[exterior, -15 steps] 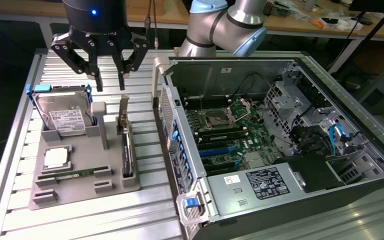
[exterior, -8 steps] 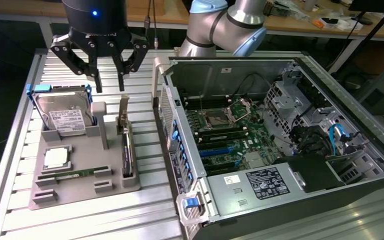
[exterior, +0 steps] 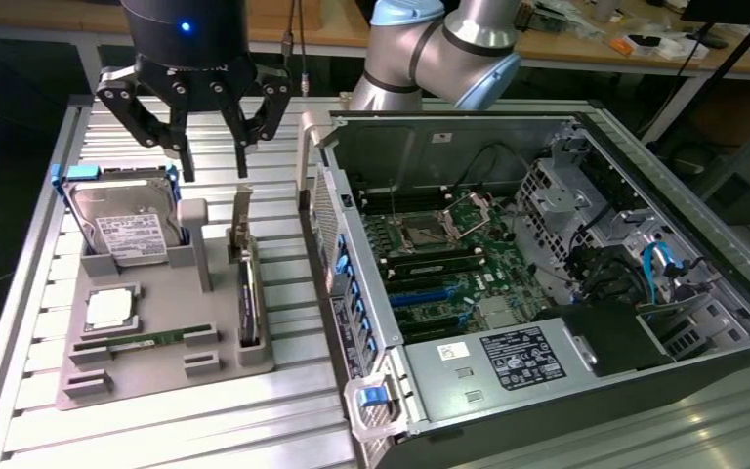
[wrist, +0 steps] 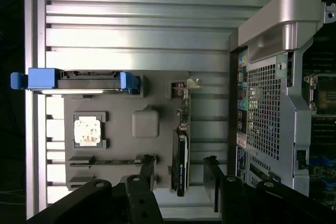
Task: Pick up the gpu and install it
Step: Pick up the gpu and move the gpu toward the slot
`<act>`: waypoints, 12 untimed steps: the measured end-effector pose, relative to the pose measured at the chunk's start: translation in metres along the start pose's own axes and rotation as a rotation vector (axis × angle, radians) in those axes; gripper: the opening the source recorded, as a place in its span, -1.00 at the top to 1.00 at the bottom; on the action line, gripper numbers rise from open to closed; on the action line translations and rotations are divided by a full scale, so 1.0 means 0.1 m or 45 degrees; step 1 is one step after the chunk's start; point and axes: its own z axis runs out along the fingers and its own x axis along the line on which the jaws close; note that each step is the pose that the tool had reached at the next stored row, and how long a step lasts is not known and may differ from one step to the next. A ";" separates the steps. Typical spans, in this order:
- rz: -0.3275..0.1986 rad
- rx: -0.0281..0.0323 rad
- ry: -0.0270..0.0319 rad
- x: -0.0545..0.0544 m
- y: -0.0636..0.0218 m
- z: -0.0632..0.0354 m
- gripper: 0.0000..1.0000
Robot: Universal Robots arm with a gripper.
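A slatted aluminium table (exterior: 153, 430) fills the scene, with workbenches behind it. On the exterior view's right lies an open computer case (exterior: 414, 147), its motherboard exposed, and the robot arm (exterior: 460, 49) rises behind it. On the exterior view's left sits a grey fixture tray (exterior: 141, 363). At its far end a hard drive (exterior: 121, 225) leans upright. The gpu (exterior: 250, 303) stands on edge in a slot along the tray's side nearest the case, silver bracket at the far end. A CPU (exterior: 110, 308) lies flat and a green memory stick (exterior: 153, 340) stands on edge nearer. The gripper (exterior: 215, 166) hangs above the tray's far end, fingers spread wide, holding nothing.
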 end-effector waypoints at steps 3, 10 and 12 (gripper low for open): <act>-0.048 0.0004 0.0015 0.00 -0.001 0.022 -0.02; -0.123 -0.0001 0.0057 0.00 -0.023 0.120 -0.02; -0.124 -0.0001 0.0059 0.01 -0.041 0.151 -0.02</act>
